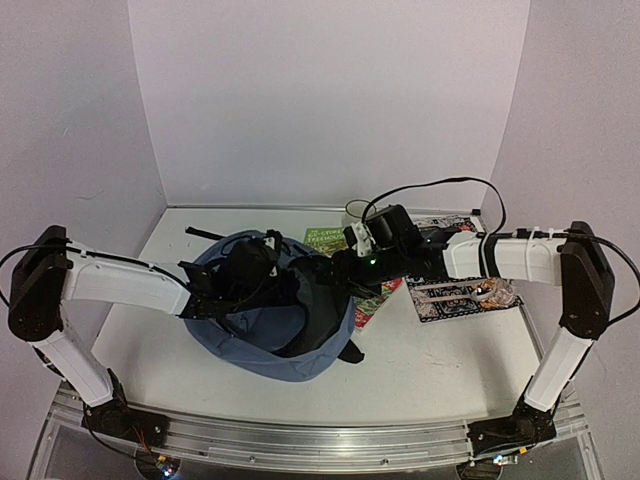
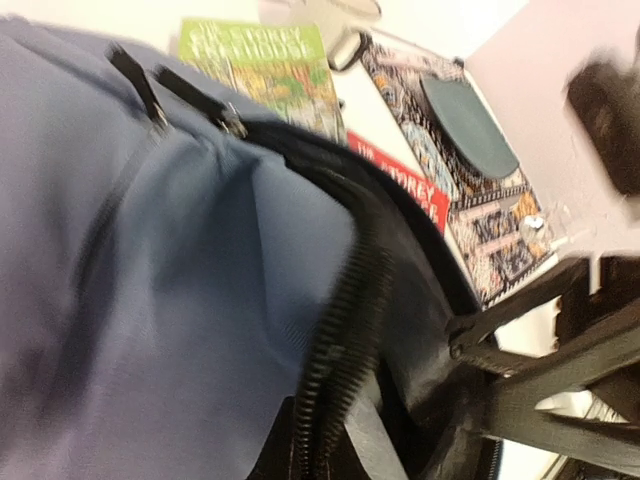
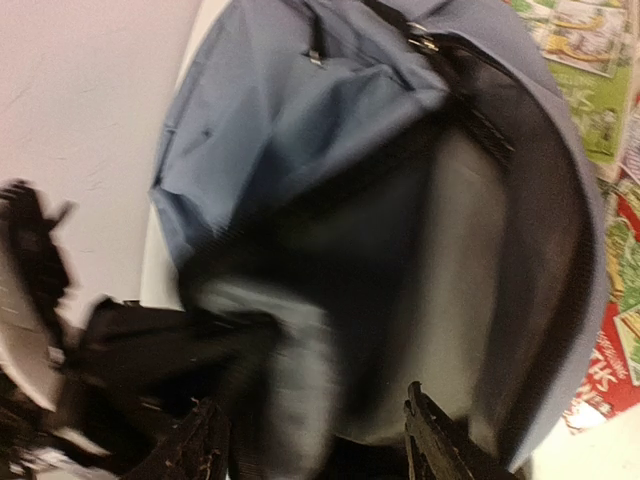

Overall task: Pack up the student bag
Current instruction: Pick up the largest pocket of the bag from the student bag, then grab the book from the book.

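handling: we judge the student bag (image 1: 285,345) soft, floppy, light; best held by its zipper rim | look: slate-blue, black zip, dark grey lining, mouth gaping | place: mid worktop (image 1: 440,365), between arms | left claw (image 1: 238,272) at rim, we cannot tell its grip | right claw (image 3: 312,412) spread wide, empty

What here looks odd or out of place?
Nothing looks spilled or broken. The bag lies slumped with its mouth gaping wide, and the books lie outside it, partly hidden behind its rim.
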### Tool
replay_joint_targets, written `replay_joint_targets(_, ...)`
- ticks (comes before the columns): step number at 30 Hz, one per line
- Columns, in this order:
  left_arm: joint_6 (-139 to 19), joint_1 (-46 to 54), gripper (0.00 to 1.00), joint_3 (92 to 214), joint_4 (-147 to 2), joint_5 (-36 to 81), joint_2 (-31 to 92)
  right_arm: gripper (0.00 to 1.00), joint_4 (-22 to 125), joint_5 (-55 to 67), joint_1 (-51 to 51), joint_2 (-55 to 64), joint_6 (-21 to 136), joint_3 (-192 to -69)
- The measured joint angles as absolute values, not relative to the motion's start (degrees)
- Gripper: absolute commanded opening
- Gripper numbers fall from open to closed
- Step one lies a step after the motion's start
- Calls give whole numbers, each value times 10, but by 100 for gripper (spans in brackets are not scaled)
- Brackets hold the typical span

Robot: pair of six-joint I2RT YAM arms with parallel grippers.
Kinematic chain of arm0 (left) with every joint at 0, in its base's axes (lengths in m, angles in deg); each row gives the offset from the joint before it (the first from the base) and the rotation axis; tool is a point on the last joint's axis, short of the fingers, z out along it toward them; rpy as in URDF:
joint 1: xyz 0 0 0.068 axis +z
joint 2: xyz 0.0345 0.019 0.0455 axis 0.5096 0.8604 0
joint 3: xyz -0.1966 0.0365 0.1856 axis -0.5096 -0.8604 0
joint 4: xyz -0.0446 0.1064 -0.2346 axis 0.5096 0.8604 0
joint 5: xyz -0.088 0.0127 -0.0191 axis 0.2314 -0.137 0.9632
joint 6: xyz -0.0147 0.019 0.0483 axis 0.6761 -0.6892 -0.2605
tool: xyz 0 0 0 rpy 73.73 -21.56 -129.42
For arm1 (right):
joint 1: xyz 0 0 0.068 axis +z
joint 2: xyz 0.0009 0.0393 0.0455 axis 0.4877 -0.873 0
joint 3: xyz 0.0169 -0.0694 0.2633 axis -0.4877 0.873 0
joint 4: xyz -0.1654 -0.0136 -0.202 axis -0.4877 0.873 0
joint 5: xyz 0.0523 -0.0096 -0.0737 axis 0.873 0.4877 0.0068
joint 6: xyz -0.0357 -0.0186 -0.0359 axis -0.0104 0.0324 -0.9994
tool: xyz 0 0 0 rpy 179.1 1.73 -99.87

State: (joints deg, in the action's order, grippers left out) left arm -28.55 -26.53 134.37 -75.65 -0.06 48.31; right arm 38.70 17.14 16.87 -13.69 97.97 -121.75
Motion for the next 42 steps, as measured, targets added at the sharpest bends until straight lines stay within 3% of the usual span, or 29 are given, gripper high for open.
replay_joint_targets(6,-341,-247,0,1356,-664,-28,424,69,420,150,169,-128,945,-1218)
replay_joint_targets(15,-438,-202,0,1448,-455,-48,384,70,440,132,169,-131,908,-1236)
replay_joint_targets(31,-573,-140,0,1719,-128,-38,366,71,441,187,175,-234,875,-1325)
replay_joint_targets(37,-618,-96,0,1695,-109,-41,365,74,442,204,175,-241,862,-1328)
replay_joint_targets(42,-650,-55,0,1609,-152,-60,372,84,448,200,173,-236,841,-1327)
